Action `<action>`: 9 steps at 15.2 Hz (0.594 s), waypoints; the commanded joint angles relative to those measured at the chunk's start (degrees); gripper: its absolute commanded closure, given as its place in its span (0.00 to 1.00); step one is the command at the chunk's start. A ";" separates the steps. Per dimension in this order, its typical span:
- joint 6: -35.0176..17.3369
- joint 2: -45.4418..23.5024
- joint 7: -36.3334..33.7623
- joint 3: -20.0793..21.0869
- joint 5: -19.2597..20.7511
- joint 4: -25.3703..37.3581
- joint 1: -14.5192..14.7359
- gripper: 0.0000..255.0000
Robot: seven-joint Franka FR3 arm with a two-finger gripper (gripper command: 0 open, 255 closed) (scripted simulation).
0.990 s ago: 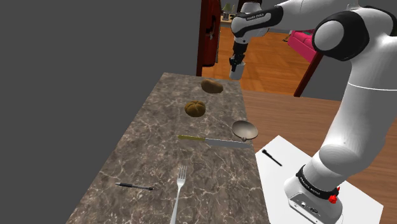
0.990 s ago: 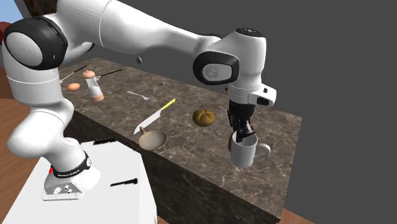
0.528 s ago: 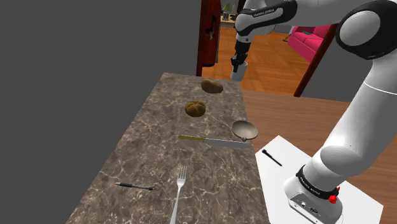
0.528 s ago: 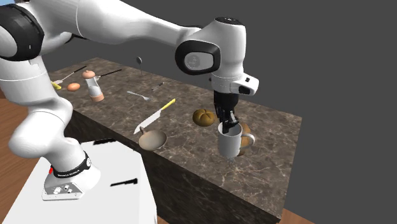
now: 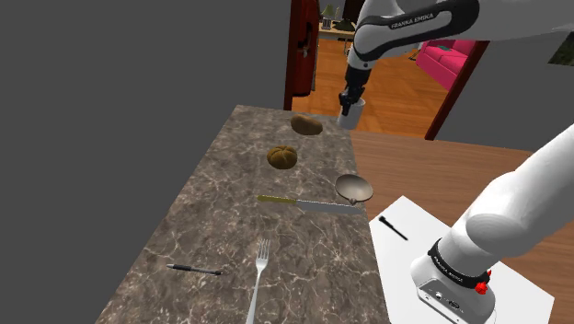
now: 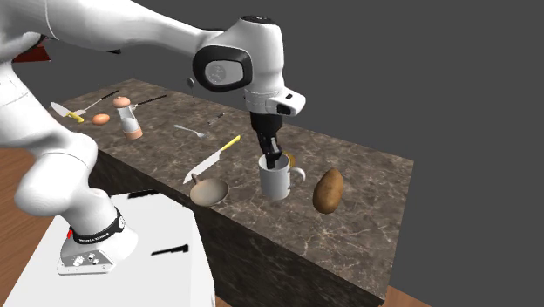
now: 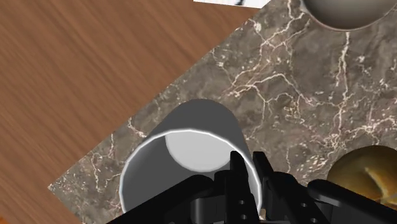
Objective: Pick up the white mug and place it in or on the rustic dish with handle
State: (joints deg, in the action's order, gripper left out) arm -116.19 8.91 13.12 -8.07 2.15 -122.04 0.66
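Note:
The white mug (image 6: 277, 180) hangs upright from my gripper (image 6: 273, 160), which is shut on its rim, one finger inside and one outside. In the shoulder view the mug (image 5: 350, 114) and gripper (image 5: 347, 99) are above the counter's far right corner, beside a potato (image 5: 306, 124). Looking along the gripper (image 7: 248, 162), the mug (image 7: 184, 149) is over the counter's edge. The rustic dish with handle (image 5: 354, 189) is a small brown bowl at the counter's near edge by the stand. That dish (image 6: 209, 192) lies left of the mug, and its rim (image 7: 347, 13) shows ahead.
A round brown roll (image 5: 283, 157) sits mid-counter, also close under the gripper (image 7: 366, 172). A yellow-handled knife (image 5: 308, 202) lies beside the dish. A fork (image 5: 259, 276) and a pen (image 5: 195, 269) lie nearer. A pepper mill (image 6: 129, 118) stands far off. Wooden floor (image 7: 76, 76) borders the counter.
The arm has carried the mug along the counter's edge towards the dish, past the potato; in the second exterior view it moved left and now hangs in front of the roll.

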 commanded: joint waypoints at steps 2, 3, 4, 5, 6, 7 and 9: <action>0.14 5.66 -2.96 1.68 0.58 -5.50 0.91 1.00; 0.30 7.57 -3.95 2.30 0.66 -7.27 1.22 1.00; 0.52 9.47 -4.93 2.96 0.69 -8.98 1.52 1.00; 0.79 11.36 -5.91 3.63 0.66 -10.62 1.83 1.00; 1.12 13.23 -6.88 4.33 0.57 -12.21 2.15 1.00; 1.49 15.10 -7.86 5.05 0.42 -13.73 2.49 1.00; 2.38 18.79 -9.81 6.54 -0.04 -16.59 3.24 1.00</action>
State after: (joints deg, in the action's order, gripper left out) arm -114.18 25.72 4.37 -2.30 2.32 -137.00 3.51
